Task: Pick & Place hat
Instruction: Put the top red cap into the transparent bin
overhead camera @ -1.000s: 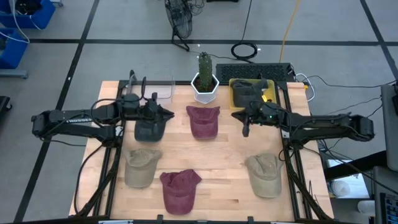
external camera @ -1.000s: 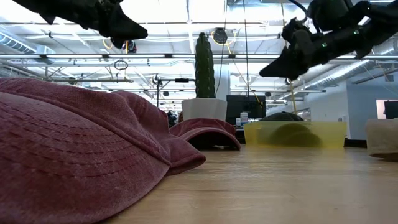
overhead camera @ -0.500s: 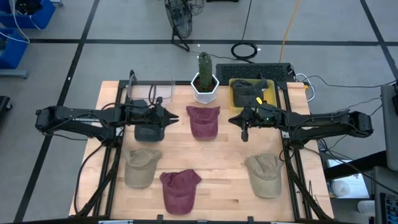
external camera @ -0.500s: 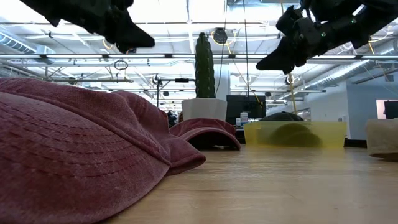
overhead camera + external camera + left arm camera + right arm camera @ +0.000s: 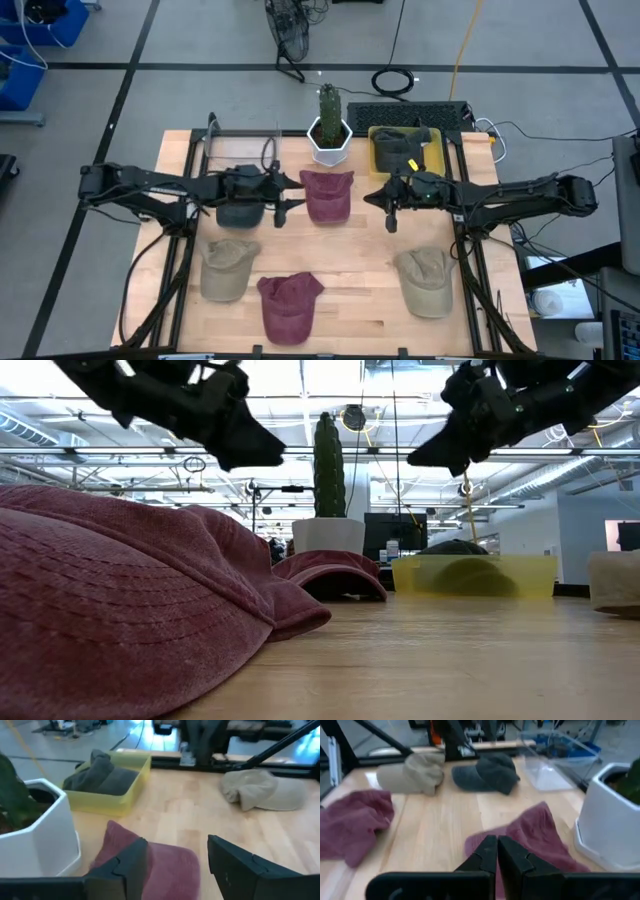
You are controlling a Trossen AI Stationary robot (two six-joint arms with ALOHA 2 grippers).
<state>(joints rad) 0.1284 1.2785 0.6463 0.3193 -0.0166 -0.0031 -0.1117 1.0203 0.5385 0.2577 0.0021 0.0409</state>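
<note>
A maroon hat (image 5: 327,195) lies flat on the wooden table behind its middle. My left gripper (image 5: 283,197) hovers open just left of it, level and pointing at it. In the left wrist view the hat (image 5: 160,857) shows between and beyond the two spread fingers of my left gripper (image 5: 176,870), untouched. My right gripper (image 5: 372,198) hangs shut in the air to the hat's right, pointing at the hat (image 5: 535,835). A dark grey hat (image 5: 240,210) lies under my left arm.
A tan hat (image 5: 225,268) and a second maroon hat (image 5: 288,305) lie near the front left, another tan hat (image 5: 425,280) at the front right. At the back stand a cactus in a white pot (image 5: 329,132), a yellow bin (image 5: 405,150) holding a dark hat, and a clear bin (image 5: 245,148).
My left gripper has moved toward the table's right, past the dark grey hat toward the central maroon hat, sinking a little, and its fingers have opened. My right gripper has drifted slightly toward the table's left and stays shut. No hat has moved.
</note>
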